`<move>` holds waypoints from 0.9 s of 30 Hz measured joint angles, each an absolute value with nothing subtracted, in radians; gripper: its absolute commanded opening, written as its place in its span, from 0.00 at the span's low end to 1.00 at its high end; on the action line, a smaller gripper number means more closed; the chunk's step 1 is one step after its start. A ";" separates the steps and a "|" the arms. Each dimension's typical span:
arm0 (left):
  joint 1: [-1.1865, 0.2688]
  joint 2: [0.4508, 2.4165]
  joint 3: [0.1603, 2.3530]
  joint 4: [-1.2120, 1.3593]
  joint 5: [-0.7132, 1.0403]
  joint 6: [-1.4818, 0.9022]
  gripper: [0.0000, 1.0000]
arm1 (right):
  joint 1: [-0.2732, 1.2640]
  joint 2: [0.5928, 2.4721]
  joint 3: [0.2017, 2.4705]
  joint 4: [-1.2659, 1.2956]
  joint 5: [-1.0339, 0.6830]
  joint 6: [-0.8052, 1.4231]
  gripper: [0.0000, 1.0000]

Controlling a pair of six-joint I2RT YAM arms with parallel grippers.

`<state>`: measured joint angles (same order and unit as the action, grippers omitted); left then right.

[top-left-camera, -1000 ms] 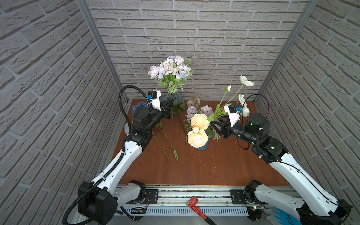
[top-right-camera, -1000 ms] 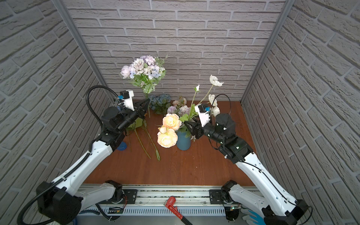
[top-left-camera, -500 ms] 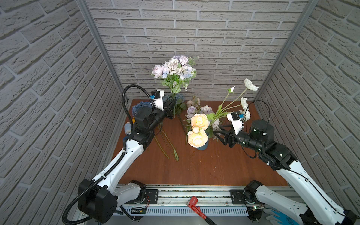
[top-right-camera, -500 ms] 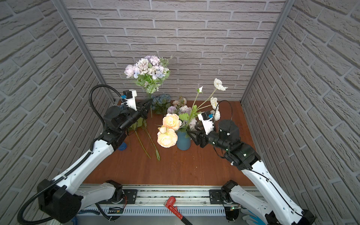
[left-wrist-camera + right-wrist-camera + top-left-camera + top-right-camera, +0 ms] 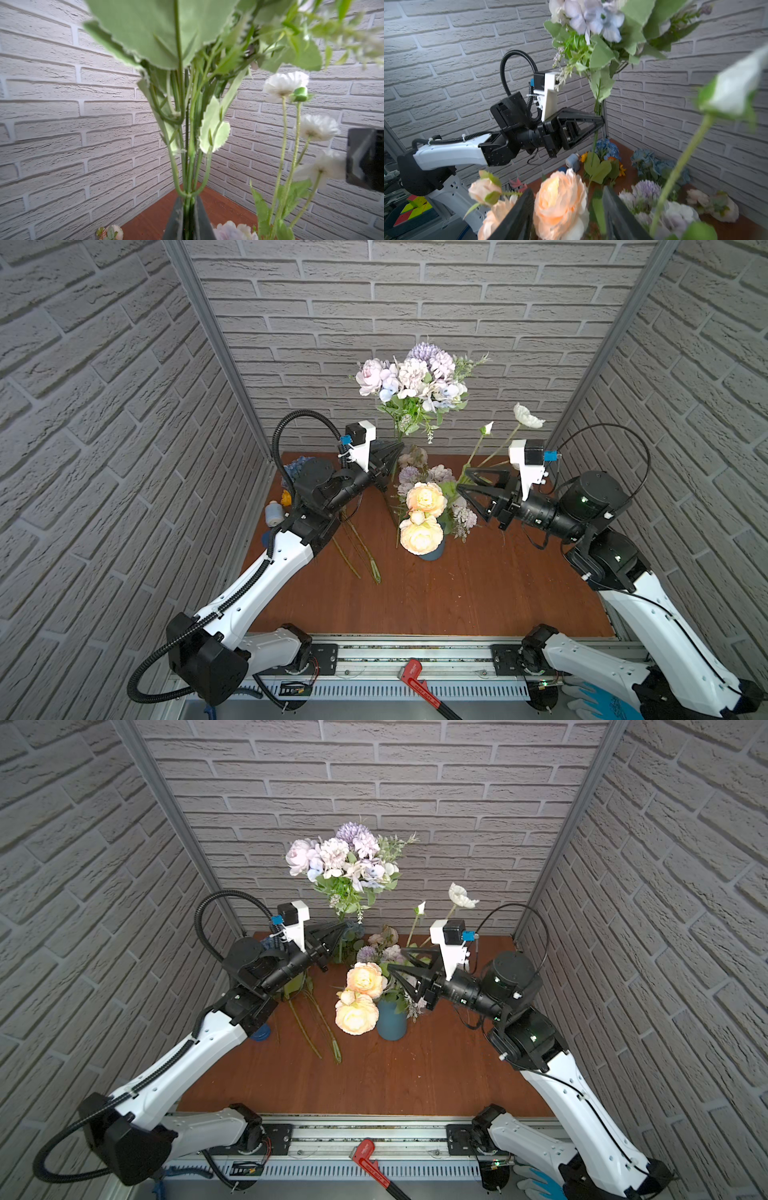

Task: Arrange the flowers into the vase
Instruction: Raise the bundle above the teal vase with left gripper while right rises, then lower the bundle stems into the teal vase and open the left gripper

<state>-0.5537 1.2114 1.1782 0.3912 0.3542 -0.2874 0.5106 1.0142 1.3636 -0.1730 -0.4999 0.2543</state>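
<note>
My left gripper [image 5: 397, 445] [image 5: 343, 928] [image 5: 188, 200] is shut on the green stem [image 5: 188, 166] of a lilac-white bouquet [image 5: 415, 377] [image 5: 345, 859] [image 5: 596, 20], holding it upright, high and behind the vase. The blue vase [image 5: 432, 549] [image 5: 391, 1021] stands mid-table holding cream-peach roses [image 5: 424, 497] [image 5: 365, 977], lilac clusters and tall white buds [image 5: 528, 416] [image 5: 461, 896]. My right gripper [image 5: 462, 480] [image 5: 397, 959] [image 5: 568, 189] is open beside the vase's flowers. A peach rose [image 5: 560, 199] shows between its fingers; I cannot tell whether they touch it.
Loose green stems [image 5: 357, 547] [image 5: 316, 1019] lie on the table left of the vase. Blue hydrangea [image 5: 297, 464] [image 5: 606, 147], an orange bloom [image 5: 285, 497] and a small blue-white roll [image 5: 274, 512] sit at the back left. A red wrench [image 5: 419, 680] lies on the front rail.
My left gripper has carried the bouquet to the right, toward the vase. The right arm has drawn back to the right and its open gripper has risen a little.
</note>
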 measured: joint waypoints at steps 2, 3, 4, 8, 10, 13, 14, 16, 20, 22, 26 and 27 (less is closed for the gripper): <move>-0.560 1.211 1.188 0.395 0.358 -0.270 0.00 | 0.511 1.081 1.396 -0.096 -0.513 0.268 0.54; -0.564 1.211 1.191 0.396 0.361 -0.262 0.00 | 0.511 1.116 1.409 -0.059 -0.517 0.277 0.53; -0.568 1.211 1.193 0.397 0.364 -0.255 0.00 | 0.511 1.145 1.419 -0.028 -0.519 0.285 0.53; -0.579 1.213 1.206 0.390 0.383 -0.237 0.00 | 0.511 1.267 1.460 0.084 -0.535 0.327 0.52; -0.580 1.213 1.220 0.388 0.395 -0.235 0.00 | 0.512 1.316 1.486 0.120 -0.543 0.344 0.52; -0.584 1.213 1.235 0.389 0.410 -0.229 0.00 | 0.515 1.373 1.518 0.163 -0.548 0.361 0.52; -0.585 1.213 1.238 0.389 0.414 -0.227 0.00 | 0.517 1.387 1.528 0.176 -0.550 0.363 0.52; -0.587 1.213 1.238 0.387 0.422 -0.223 0.00 | 0.520 1.409 1.540 0.196 -0.554 0.369 0.52; -0.590 1.213 1.239 0.361 0.434 -0.218 0.00 | 0.528 1.436 1.560 0.236 -0.571 0.385 0.51; -0.590 1.216 1.242 0.350 0.441 -0.216 0.00 | 0.532 1.443 1.563 0.252 -0.577 0.389 0.49; -0.594 1.224 1.253 0.336 0.455 -0.208 0.00 | 0.537 1.454 1.573 0.271 -0.584 0.395 0.47; -0.596 1.224 1.254 0.334 0.457 -0.205 0.00 | 0.539 1.455 1.573 0.274 -0.585 0.397 0.47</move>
